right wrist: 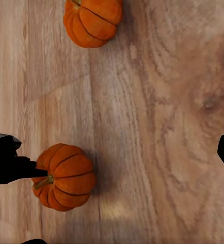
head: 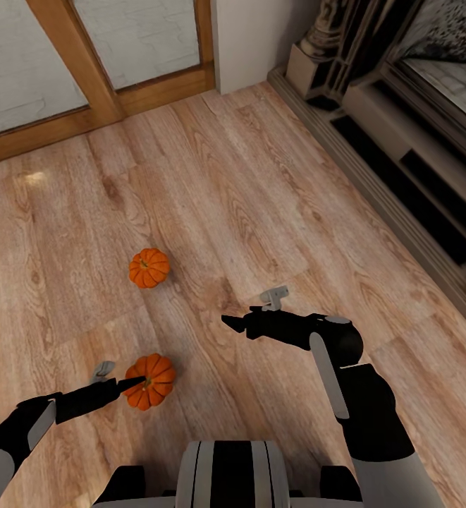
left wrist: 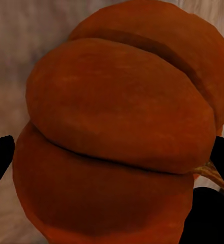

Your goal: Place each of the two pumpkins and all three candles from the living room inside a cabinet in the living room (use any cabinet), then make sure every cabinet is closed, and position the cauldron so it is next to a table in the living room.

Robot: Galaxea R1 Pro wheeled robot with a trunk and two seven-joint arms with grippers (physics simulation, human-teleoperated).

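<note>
Head view looks down on a wooden floor (head: pixel 261 183) where two orange pumpkins lie apart from each other. The nearer pumpkin (head: pixel 150 382) sits just ahead of the robot's base, and the left gripper (head: pixel 130 384) reaches it from the left side, its dark fingertip lying over the top of the fruit by the stem. Left wrist view has that pumpkin (left wrist: pixel 122 137) very close, its ribs bulging between the two black jaws, which stand wide on either side of it; whether they press on it I cannot tell. The farther pumpkin (head: pixel 149 267) rests alone on the boards, well clear of both arms. The right gripper (head: pixel 234 324) hovers above the floor to the right of both pumpkins, holding nothing; how far its jaws are parted I cannot tell. A dark fireplace surround (head: pixel 402 141) runs along the right wall, and a wood-framed glass door (head: pixel 84 77) stands at the far left.
</note>
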